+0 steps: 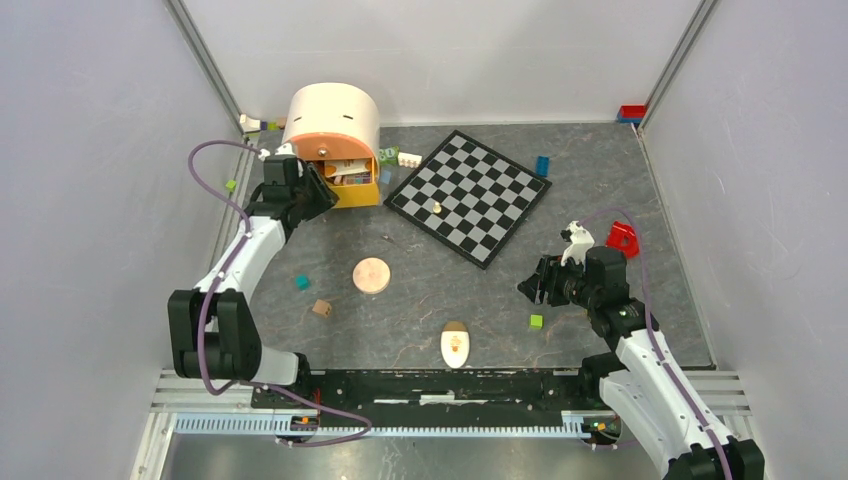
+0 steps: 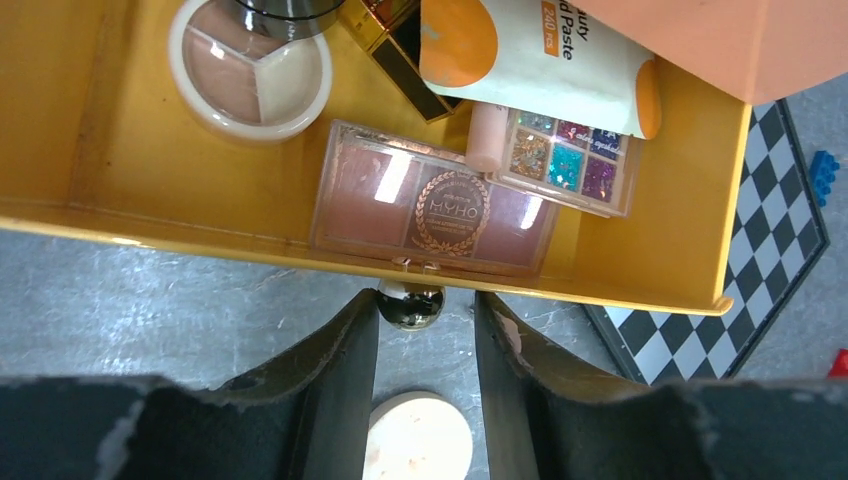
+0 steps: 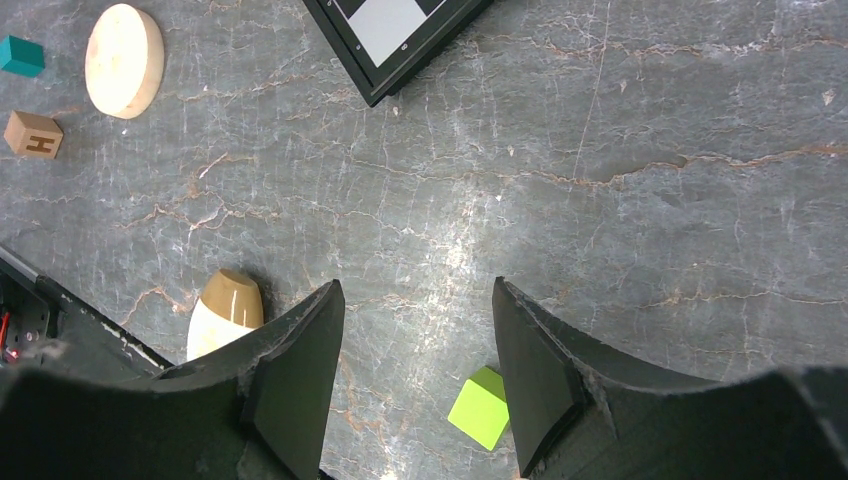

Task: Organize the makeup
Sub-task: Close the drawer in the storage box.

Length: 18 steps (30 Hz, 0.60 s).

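Grey tabletop (image 1: 450, 290), wrist view reveals blush palette (image 2: 435, 205)

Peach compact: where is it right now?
In the top view the peach compact lies on the table left of centre, between the brown cube and the chessboard.

I read "MYHO" inside a laurel wreath on the pink-brown blush palette (image 2: 435, 212). The white-orange sachet (image 2: 540, 60) showed "Paste" and "240 PCS". A wooden cube (image 3: 32, 134) on the tabletop (image 3: 620, 200) bore "H".
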Available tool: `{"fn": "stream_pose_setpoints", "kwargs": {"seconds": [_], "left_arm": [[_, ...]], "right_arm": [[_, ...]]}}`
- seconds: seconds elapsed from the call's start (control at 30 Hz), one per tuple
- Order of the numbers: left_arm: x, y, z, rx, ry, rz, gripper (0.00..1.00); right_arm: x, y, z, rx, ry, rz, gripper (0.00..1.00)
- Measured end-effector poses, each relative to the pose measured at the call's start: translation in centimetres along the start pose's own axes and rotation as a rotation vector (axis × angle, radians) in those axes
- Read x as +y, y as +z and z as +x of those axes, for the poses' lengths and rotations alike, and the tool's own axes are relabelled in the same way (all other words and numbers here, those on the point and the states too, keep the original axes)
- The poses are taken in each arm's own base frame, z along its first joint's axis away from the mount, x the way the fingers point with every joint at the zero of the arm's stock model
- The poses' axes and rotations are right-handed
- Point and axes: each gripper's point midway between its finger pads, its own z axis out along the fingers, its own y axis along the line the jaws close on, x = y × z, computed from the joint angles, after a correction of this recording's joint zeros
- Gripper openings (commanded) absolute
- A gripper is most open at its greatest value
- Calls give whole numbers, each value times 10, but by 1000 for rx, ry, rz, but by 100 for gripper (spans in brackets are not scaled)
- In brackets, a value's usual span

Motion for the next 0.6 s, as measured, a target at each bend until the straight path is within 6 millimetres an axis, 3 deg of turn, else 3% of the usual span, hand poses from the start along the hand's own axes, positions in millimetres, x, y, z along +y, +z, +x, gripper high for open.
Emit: {"fn": "stream_pose_setpoints", "kwargs": {"seconds": [0.33, 0.6], "left_arm": [[-10, 15, -11, -9, 3, 37, 57], [-14, 26, -25, -71, 7, 51, 49]], "right_arm": [[-1, 1, 1, 8, -5, 3, 63], [-2, 1, 2, 9, -12, 4, 64]]}}
